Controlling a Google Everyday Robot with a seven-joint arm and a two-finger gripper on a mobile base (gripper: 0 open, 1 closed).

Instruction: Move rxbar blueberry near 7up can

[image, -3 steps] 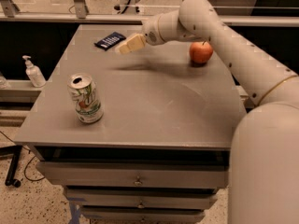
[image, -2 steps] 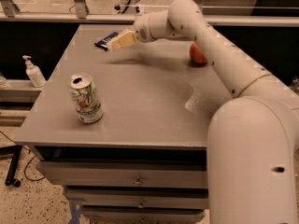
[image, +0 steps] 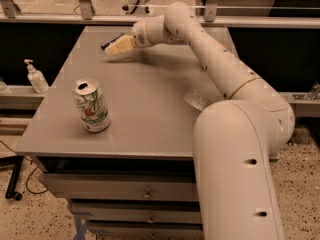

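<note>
The rxbar blueberry (image: 110, 42) lies flat at the far left of the grey table (image: 150, 109). Only a dark strip of it shows, since the gripper covers the rest. My gripper (image: 118, 47) is right over the bar at the table's far end, with the arm reaching in from the right. I cannot tell if it touches the bar. The 7up can (image: 91, 105), white and green with red-orange marks and an open silver top, stands upright near the table's front left, well apart from the bar.
A white pump bottle (image: 35, 77) stands on a lower ledge left of the table. My arm's large lower link (image: 235, 154) fills the right foreground and hides the table's right side. Drawers (image: 145, 194) sit under the tabletop.
The gripper has swung left and come down over the bar, covering most of it. The arm now hides the red apple that showed at the back right. The can has not moved.
</note>
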